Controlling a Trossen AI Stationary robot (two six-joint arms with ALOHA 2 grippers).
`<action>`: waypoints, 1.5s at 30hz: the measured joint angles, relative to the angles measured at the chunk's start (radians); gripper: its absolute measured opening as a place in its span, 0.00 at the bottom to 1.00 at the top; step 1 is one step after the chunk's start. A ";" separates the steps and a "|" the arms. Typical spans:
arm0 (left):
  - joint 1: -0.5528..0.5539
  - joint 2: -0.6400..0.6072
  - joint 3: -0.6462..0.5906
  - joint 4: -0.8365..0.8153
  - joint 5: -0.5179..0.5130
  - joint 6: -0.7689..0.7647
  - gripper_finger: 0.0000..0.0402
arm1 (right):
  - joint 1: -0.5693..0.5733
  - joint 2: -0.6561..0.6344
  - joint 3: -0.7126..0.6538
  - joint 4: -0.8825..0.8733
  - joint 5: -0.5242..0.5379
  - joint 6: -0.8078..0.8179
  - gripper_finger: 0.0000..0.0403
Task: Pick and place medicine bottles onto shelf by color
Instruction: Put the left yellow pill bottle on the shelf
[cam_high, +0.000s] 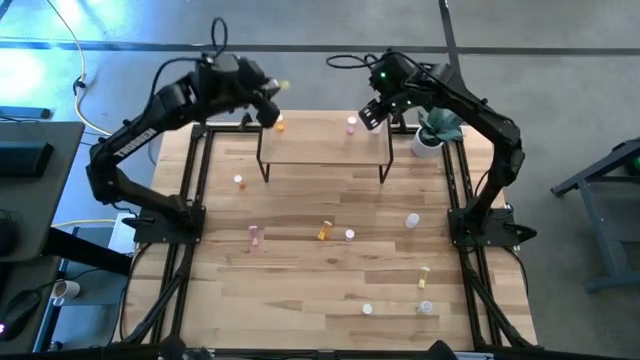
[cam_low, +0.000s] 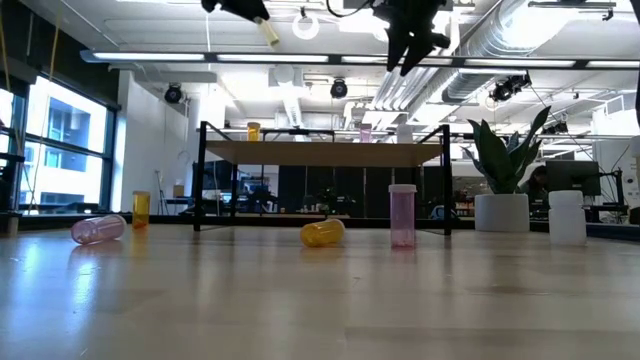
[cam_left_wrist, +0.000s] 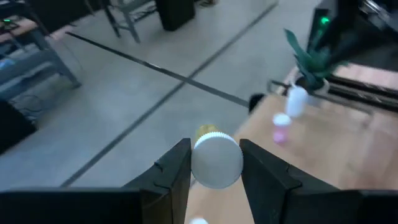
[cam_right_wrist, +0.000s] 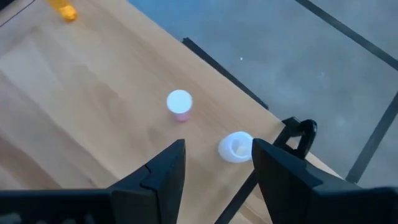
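Near the top centre of the high view, the left gripper (cam_high: 271, 107) grips a yellow bottle (cam_left_wrist: 215, 158) above the left end of the shelf (cam_high: 325, 148). The bottle looks light, rigid and slick, best pinched across its body. Its long axis seems to run forward between the fingers, white cap toward the palm. The right gripper (cam_high: 372, 112) hangs open and empty above a pink bottle (cam_right_wrist: 180, 104) standing upright on the shelf.

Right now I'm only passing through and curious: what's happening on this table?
Two robot arms are sorting small medicine bottles onto a shelf. The left gripper holds a white-capped bottle above the shelf's left end, where an orange bottle stands. The right gripper, open and empty, hovers over a pink bottle on the right end. More bottles lie scattered on the table.
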 joint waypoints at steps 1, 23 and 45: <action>0.013 0.015 0.023 0.000 0.001 0.004 0.29 | -0.005 0.000 0.000 0.000 0.000 0.007 0.44; 0.076 0.359 0.205 -0.056 0.202 -0.047 0.29 | -0.044 0.000 0.000 0.000 0.021 0.039 0.44; 0.054 0.505 0.205 -0.239 0.299 -0.273 0.29 | -0.044 0.001 0.000 0.000 0.037 -0.025 0.44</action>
